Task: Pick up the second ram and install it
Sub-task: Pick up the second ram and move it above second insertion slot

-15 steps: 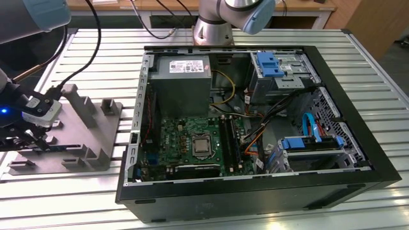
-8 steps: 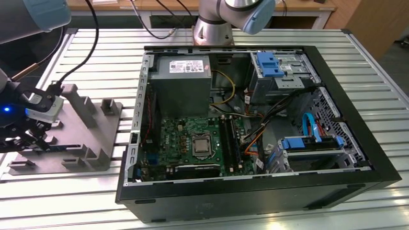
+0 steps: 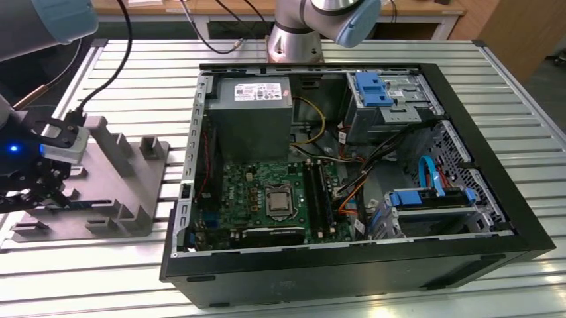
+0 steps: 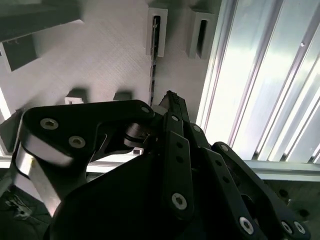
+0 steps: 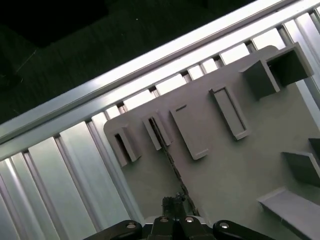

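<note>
Jaws shut beside second ram (image 5: pixel 170 161), slim, dark, edge-on

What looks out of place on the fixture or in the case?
Nothing stands out. The second ram stands on edge, straight, in its slot on the grey fixture, with the gripper at one end of it. The open case shows no spill or damage.

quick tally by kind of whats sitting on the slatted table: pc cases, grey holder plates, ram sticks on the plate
pc case: 1
grey holder plate: 1
ram stick on the plate: 1, right at the gripper
total: 3
</note>
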`<state>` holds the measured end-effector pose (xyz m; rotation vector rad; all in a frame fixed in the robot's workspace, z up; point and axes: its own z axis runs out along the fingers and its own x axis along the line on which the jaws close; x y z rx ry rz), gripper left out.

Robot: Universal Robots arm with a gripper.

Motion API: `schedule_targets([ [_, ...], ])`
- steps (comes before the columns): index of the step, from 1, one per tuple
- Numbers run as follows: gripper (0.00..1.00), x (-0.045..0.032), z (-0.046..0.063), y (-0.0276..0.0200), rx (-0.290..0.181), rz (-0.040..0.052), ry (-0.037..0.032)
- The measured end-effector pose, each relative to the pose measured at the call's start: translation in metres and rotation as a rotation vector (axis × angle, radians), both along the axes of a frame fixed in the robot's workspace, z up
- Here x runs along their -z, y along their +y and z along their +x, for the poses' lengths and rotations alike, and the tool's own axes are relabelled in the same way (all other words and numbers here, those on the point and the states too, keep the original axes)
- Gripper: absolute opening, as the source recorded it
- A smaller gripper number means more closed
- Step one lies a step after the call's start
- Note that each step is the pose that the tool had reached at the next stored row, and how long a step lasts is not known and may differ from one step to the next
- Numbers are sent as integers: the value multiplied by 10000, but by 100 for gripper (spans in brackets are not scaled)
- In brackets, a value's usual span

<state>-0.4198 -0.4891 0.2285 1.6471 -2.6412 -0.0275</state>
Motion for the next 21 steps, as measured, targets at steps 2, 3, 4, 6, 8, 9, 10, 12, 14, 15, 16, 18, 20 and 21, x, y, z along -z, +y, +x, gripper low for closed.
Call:
schedule_targets([
  [2, 10, 2, -1, 0, -359, 0, 0],
  [3, 10, 2, -1, 1, -538, 0, 0],
  [4, 10, 3, -1, 0, -719, 0, -1],
  [6, 10, 3, -1, 0, -1089, 0, 0],
  [8, 10, 4, -1, 0, -1444, 0, 0],
  [9, 10, 4, -1, 0, -1614, 0, 0],
  [10, 10, 5, -1, 0, -1778, 1, -1],
  [12, 10, 5, -1, 1, -2089, 4, -1],
  [14, 10, 5, -1, 1, -2343, 6, -2],
  [15, 10, 5, -1, 0, -2458, 6, -2],
  [16, 10, 5, -1, 1, -2572, 8, -2],
  [18, 10, 5, -1, 1, -2803, 11, -1],
  [20, 10, 5, -1, 1, -3030, 13, -2],
  [21, 10, 5, -1, 0, -3143, 14, -1],
])
